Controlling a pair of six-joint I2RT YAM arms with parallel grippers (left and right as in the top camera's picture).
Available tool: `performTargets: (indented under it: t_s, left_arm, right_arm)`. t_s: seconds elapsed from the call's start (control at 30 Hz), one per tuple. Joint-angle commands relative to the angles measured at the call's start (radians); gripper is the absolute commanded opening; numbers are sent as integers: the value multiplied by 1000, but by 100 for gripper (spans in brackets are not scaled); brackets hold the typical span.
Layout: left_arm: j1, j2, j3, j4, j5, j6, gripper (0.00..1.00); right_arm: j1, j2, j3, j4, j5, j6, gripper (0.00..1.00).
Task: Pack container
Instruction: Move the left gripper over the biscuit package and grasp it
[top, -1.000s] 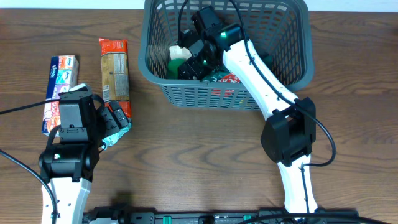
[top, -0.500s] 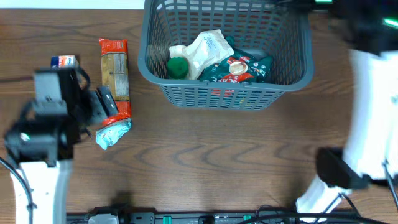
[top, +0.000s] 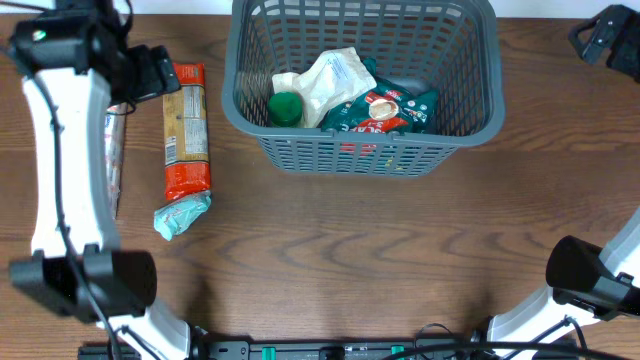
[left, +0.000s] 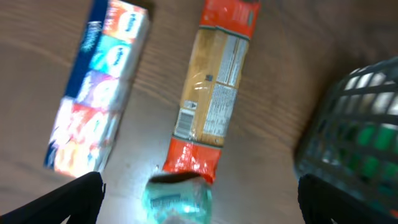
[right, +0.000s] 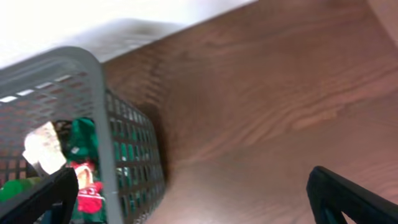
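Left of the container (top: 360, 155), on the surface (top: 350, 260), you have a long orange packet (top: 186, 125), a crumpled teal pouch (top: 181, 215) touching its near end, and a tissue pack (left: 99, 93) lying apart beside it. Nothing blocks the basket's open top. Since half a second ago your left arm has lifted towards the far-left corner, and the right arm has reached the far right edge. Your left fingers (left: 71, 202) are spread wide and hold nothing; your right fingers (right: 339, 205) likewise. The dark grey, lattice-sided container sits at the far middle, holding a white pouch (top: 330, 82), a green cap (top: 285, 107) and a dark green packet (top: 385, 108).
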Motion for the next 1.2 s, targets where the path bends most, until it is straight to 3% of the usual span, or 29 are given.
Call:
performTargets:
  t_s: [0.0, 0.2, 0.47, 1.17]
  left_arm:
    - [-18, 70, 19, 9, 10, 150, 98]
    - [-29, 200, 18, 13, 10, 222, 99]
    - [-30, 369, 13, 66, 10, 230, 98]
    - [-29, 574, 6, 210, 3, 232, 99]
  right_arm:
    - [-17, -10, -31, 0, -6, 5, 99]
    - [-16, -9, -88, 26, -8, -12, 99]
    - [-16, -8, -103, 49, -8, -45, 99]
    - [-16, -8, -103, 60, -7, -87, 99]
